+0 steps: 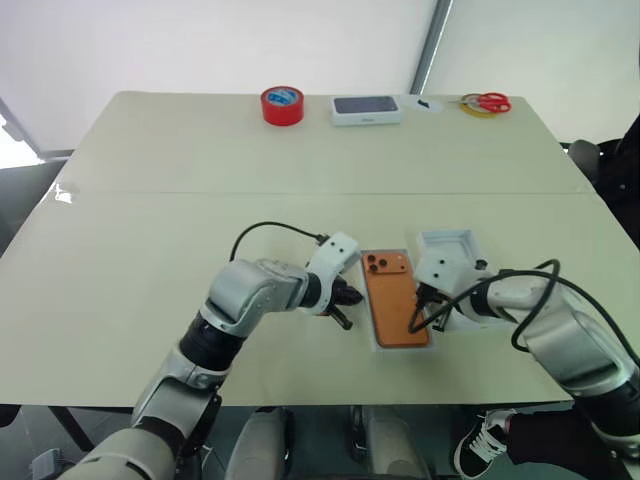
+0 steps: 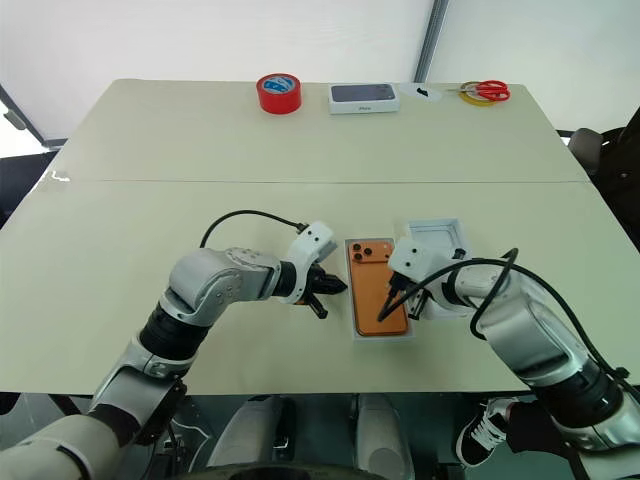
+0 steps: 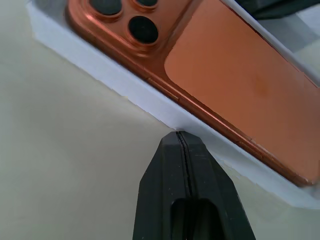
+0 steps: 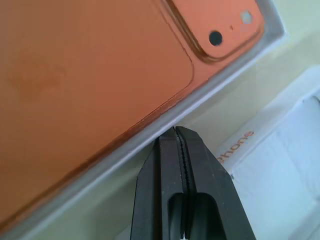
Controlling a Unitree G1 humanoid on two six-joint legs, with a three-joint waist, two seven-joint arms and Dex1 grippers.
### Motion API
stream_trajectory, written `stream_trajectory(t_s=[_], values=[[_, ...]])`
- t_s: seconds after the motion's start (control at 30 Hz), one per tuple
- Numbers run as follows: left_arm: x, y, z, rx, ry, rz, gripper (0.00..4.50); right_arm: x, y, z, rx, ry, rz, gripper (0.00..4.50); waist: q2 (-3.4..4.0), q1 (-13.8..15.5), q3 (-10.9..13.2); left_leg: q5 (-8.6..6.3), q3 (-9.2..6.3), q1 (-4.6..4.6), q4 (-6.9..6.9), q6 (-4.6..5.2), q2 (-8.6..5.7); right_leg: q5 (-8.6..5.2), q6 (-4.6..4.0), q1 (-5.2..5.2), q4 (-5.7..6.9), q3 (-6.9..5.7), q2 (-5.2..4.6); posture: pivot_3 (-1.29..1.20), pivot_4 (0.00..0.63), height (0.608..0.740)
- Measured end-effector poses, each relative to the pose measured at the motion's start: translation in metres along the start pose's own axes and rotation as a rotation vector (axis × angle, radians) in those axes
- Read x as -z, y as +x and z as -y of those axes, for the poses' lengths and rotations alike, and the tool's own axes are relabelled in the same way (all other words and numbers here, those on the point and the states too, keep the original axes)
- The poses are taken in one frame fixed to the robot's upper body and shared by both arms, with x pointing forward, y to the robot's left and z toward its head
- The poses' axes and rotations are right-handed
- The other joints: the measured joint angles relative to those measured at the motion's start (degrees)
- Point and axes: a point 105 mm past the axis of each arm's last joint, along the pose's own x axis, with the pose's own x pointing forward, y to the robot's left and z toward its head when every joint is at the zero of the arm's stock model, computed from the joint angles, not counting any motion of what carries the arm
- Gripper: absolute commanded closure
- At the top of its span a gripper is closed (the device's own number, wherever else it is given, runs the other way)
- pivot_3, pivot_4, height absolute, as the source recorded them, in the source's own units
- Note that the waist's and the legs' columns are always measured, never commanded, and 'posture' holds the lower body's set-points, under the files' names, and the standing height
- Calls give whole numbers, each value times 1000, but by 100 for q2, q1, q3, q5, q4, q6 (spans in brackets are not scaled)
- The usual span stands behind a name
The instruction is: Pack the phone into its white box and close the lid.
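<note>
The slim orange phone (image 1: 393, 298) lies face down in the shallow white cardboard box (image 3: 165, 107). The left pincer (image 1: 343, 307) and right pincer (image 1: 416, 322), both pressed together and empty, flank it.

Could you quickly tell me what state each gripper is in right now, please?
Left gripper: shut, holding nothing, beside the white box.
Right gripper: shut, holding nothing, at the box's other side.

The phone (image 1: 395, 298) is slim and orange, lying flat and back-up inside the white box (image 1: 377, 335), its three lenses at the far corner. The lid (image 1: 447, 245), a shallow white tray, rests open-side up on the table just right of the box.
</note>
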Motion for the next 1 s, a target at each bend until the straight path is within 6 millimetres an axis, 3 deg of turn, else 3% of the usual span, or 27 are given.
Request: stream_trajectory(t_s=[0.73,0.83,1.0], values=[[-3,6,-3,20,-62,25,4484,9,-9,1,-17,13,-25,4500,0,2,0,0,-1,1,3,0,-1,5,-8,3,1,0,0,0,150,732],[-2,0,-7,4,-54,25,4500,9,-23,7,-49,44,-2,3719,0,2,0,0,-1,0,3,0,0,5,-8,2,1,0,0,0,150,732],[3,-27,-24,-66,-32,60,4500,3,-52,27,-21,99,45,1235,4,-17,1,0,1,0,1,1,11,5,-9,-3,3,1,9,0,150,732]])
